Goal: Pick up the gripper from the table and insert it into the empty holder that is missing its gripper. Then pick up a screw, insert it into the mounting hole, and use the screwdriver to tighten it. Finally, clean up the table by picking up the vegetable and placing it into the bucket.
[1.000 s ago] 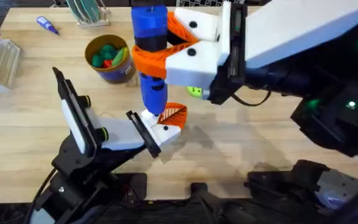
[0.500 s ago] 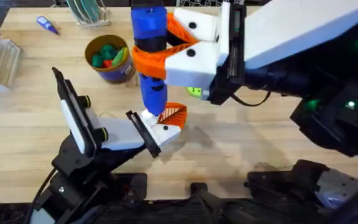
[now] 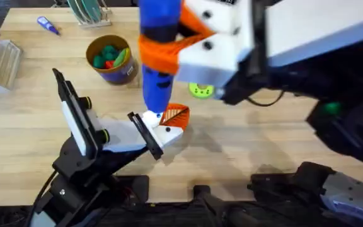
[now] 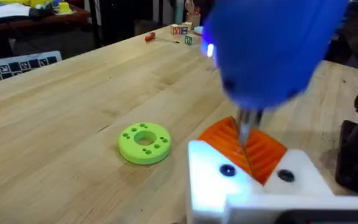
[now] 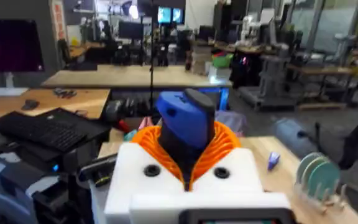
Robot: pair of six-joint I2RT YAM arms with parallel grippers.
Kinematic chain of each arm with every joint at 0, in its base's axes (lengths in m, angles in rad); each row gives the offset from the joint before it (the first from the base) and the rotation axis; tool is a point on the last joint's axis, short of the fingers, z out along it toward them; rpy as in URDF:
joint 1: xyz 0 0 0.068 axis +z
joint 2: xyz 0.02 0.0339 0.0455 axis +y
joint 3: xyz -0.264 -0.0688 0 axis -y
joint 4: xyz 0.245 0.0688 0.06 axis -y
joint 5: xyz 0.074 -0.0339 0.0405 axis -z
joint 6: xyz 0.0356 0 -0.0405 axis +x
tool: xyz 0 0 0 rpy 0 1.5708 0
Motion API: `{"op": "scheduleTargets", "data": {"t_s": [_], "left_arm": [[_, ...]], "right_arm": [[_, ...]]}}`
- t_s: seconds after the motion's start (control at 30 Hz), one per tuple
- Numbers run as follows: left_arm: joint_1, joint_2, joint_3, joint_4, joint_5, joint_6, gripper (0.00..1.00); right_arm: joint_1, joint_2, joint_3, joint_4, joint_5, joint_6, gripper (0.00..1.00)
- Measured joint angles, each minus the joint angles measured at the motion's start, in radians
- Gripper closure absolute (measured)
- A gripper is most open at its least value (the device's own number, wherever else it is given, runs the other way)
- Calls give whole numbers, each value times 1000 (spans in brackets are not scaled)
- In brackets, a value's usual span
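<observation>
Tabletop (image 3: pixel 276 145): green disc (image 3: pixel 201 91) behind screwdriver (image 3: pixel 158 57).

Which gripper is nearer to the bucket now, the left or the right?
Left. The left gripper lies below the bucket on the table, fairly near. The right gripper, gripping the screwdriver, is raised beside it.

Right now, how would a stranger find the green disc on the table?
Start at the bucket with the yellow-orange rim. Beyond the upright blue screwdriver lies the green disc, flat on the wood. It is the one bright green ring, with small holes around its centre.
</observation>
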Motion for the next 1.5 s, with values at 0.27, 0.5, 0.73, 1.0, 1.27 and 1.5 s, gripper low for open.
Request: {"op": "scheduleTargets", "data": {"t_s": [0.27, 0.5, 0.73, 1.0, 1.27, 1.5], "left_arm": [[0, 0, 0, 0, 0, 0, 986], [0, 0, 0, 0, 0, 0, 986], [0, 0, 0, 0, 0, 0, 986], [0, 0, 0, 0, -1, 0, 986], [0, 0, 0, 0, 0, 0, 986], [0, 0, 0, 0, 0, 0, 986]], "right_arm": [[-134, -72, 0, -26, 79, -111, 978], [-318, 38, 0, -295, 322, -433, 978], [-421, 274, 0, -386, 576, -757, 978], [-424, 492, 0, -378, 826, -1152, 978], [-422, 640, 0, -401, 878, -1307, 978], [-420, 644, 24, -532, 858, -1257, 751]]}}
